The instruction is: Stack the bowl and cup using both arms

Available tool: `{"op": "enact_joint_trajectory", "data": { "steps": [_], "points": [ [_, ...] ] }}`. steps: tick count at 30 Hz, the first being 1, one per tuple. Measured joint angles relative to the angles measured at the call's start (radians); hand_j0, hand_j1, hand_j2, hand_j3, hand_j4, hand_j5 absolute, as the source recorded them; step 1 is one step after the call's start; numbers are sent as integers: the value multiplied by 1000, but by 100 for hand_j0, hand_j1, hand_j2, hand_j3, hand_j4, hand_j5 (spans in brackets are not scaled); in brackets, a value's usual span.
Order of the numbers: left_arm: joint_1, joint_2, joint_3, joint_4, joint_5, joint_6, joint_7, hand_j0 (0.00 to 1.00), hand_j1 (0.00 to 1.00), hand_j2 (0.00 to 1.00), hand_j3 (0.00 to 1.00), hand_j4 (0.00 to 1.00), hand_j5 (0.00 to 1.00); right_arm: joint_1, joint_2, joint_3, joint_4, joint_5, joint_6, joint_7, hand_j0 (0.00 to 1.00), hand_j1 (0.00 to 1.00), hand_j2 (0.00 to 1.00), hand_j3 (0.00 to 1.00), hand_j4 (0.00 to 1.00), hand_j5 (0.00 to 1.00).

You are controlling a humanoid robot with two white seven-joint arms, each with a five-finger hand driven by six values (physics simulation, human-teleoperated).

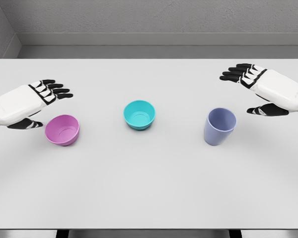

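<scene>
Three vessels stood upright and apart on the white table, none stacked. The pink bowl was shallow and round, its mouth open upward. The teal bowl was of like shape and sat near the table's middle. The cup was taller, lavender-blue, tapering to its base, with no handle seen.

Behind the table ran a grey wall. Nothing lay between either hand and the nearest vessel.

The left hand hovered with fingers extended and slightly apart, thumb held below, holding nothing. The pink bowl lay just below and beside those fingertips, near the thumb tip, with no contact visible. The right hand likewise had fingers extended and spread, thumb dropped, holding nothing. The cup lay below the fingertips and just beside the thumb tip, apart from it. The teal bowl sat between the two hands, well apart from both sets of fingers.
</scene>
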Motion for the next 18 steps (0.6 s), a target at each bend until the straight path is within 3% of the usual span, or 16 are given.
{"op": "enact_joint_trajectory", "data": {
  "steps": [5,9,11,13,14,18],
  "points": [
    [-17,3,3,1,0,0,-15,100,100,100,100,100,100,-2,-10,-1,1,0,0,2,100,100,100,100,100,100],
    [-55,74,-15,10,34,0,-107,100,100,100,100,100,100,-9,-19,-3,3,1,0,3,100,100,100,100,100,100],
    [-146,112,-60,14,76,0,-161,100,100,100,100,100,100,-11,-22,-2,5,4,0,4,100,100,100,100,100,100],
    [-265,132,-148,31,109,1,-193,100,100,100,100,100,100,-23,-35,0,6,7,0,4,100,100,100,100,100,100],
    [-358,139,-213,47,130,1,-202,100,100,100,100,100,100,-57,-47,5,6,7,0,4,100,100,100,100,100,100],
    [-503,149,-440,95,200,0,-221,100,100,100,100,100,100,-86,-97,38,7,11,0,5,100,100,100,100,100,100]
  ]
}}
